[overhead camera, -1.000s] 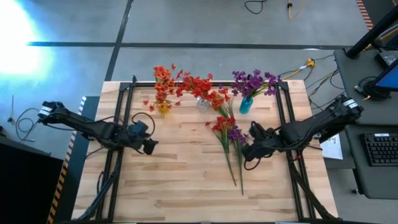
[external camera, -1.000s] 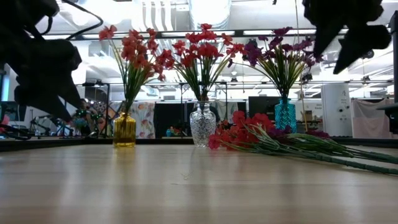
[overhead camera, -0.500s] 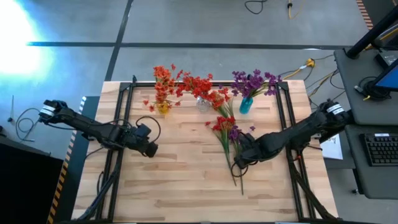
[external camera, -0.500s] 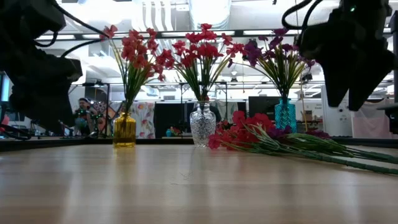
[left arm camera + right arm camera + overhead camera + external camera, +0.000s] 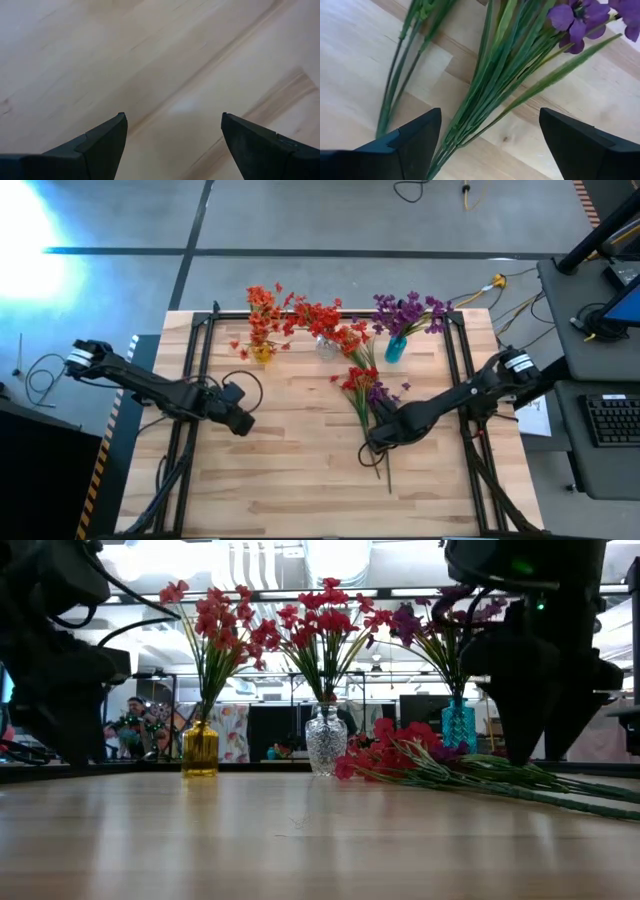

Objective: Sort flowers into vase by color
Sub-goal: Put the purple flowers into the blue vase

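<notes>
On the pale wooden bench (image 5: 290, 470), three filled vases (image 5: 326, 347) are lined at the back; loose flowers (image 5: 362, 392) lie under the right gripper (image 5: 375, 442), jaws spread; left gripper (image 5: 243, 423) likewise spread. Behind, a workshop is seen.

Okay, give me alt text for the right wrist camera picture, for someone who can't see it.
The right gripper hangs open over a bundle of green flower stems lying on the wooden table, its two dark fingers on either side of the bundle. A purple blossom shows on one sprig, and a second, thinner group of stems lies beside it.
</notes>
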